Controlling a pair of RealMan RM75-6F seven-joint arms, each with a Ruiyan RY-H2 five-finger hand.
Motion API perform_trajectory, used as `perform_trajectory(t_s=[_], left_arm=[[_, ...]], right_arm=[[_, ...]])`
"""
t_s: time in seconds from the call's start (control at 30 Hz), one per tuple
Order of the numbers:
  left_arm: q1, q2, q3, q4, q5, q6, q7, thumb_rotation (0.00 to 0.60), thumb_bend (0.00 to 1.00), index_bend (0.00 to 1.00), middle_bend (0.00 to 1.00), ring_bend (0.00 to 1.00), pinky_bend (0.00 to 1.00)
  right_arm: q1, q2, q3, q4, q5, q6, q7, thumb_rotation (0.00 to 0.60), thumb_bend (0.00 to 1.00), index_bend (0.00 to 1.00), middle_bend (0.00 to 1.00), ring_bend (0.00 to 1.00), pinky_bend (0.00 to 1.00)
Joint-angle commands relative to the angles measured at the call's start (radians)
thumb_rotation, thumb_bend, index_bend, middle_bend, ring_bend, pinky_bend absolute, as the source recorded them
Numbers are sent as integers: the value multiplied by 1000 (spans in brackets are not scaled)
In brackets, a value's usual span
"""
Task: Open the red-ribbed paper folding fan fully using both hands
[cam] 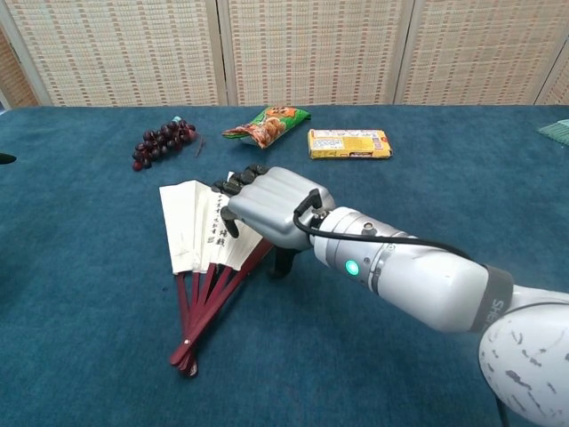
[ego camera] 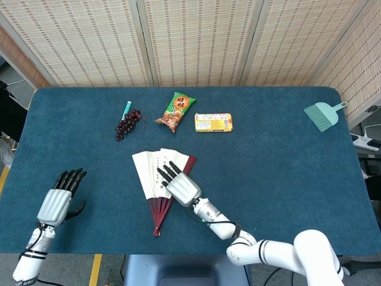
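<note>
we: right hand (ego camera: 181,186) flat on fan (ego camera: 156,173), fingers spread, grip unclear | fan axis 12–6 | left hand (ego camera: 58,202) empty, spread, at fan's 8

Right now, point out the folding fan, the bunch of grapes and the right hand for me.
folding fan (ego camera: 144,168), head view, on its white paper leaf.
bunch of grapes (ego camera: 126,124), head view, middle of the cluster.
right hand (cam: 271,206), chest view, on the silver back of the hand.
</note>
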Motion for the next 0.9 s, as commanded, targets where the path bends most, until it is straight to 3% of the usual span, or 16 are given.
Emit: perform_trajectory(t_s=[0.03, 0.6, 0.9], left_arm=[[1, 2, 0, 1, -4, -2, -1, 600, 444, 0, 0, 0, 31], [-10, 11, -16, -39, -55, -47, 71, 600, 443, 0, 0, 0, 30], [-8, 23, -12, -53, -57, -48, 69, 600, 443, 0, 0, 0, 28]], right_arm=[[11, -38, -8, 50, -25, 39, 30, 600, 155, 413, 0, 0, 0], [34, -145, -1, 231, 12, 30, 75, 600, 221, 443, 0, 0, 0], [46, -176, 15, 276, -3, 84, 137, 600, 481, 579, 23, 0, 0]])
